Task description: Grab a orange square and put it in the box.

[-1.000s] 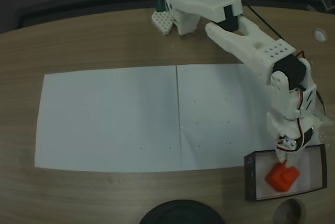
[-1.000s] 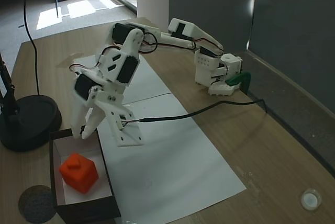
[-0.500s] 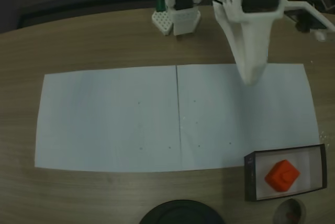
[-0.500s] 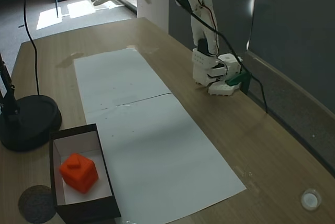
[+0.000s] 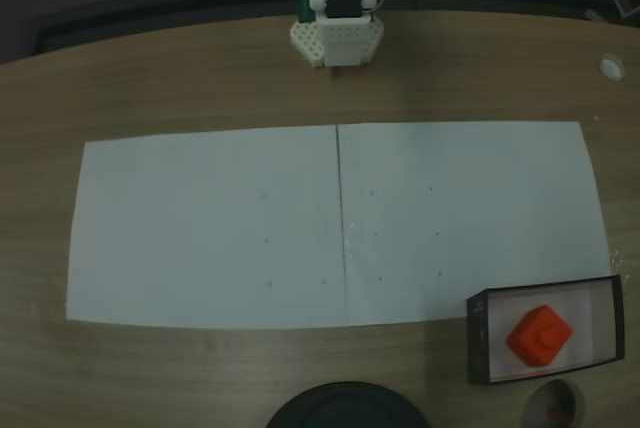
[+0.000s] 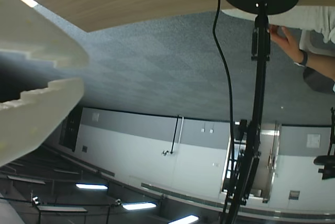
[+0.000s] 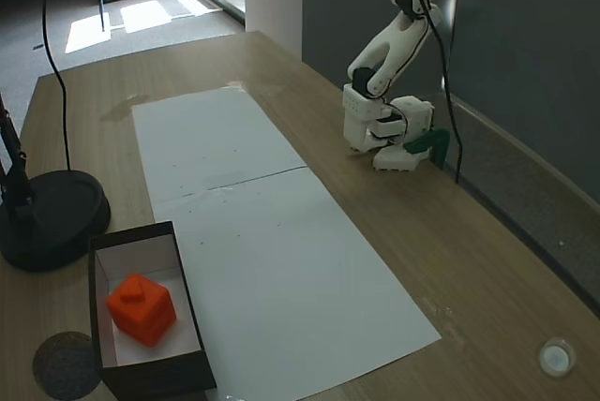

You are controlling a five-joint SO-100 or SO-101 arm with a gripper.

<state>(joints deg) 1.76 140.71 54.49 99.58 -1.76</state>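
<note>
The orange square (image 5: 539, 336) lies inside the box (image 5: 478, 340) at the lower right of a fixed view, its knob up. In the other fixed view the orange square (image 7: 141, 308) rests on the white bottom of the box (image 7: 155, 375) at the lower left. My arm is folded up over its base (image 7: 380, 129), far from the box. In the wrist view my gripper (image 6: 84, 73) enters from the left. Its white toothed fingers (image 6: 42, 41) stand slightly apart with nothing between them, pointing out past the table edge into the room.
Two white paper sheets (image 5: 330, 223) cover the table's middle. A black round stand base (image 7: 52, 218) sits beside the box, a grey disc (image 7: 66, 363) just in front of it. A small white cap (image 5: 611, 66) lies near the table edge. A person's hand (image 6: 285, 35) touches the stand pole.
The arm rose from over the box, swung up and back, and now stands folded above its base. The orange square stayed in the box.
</note>
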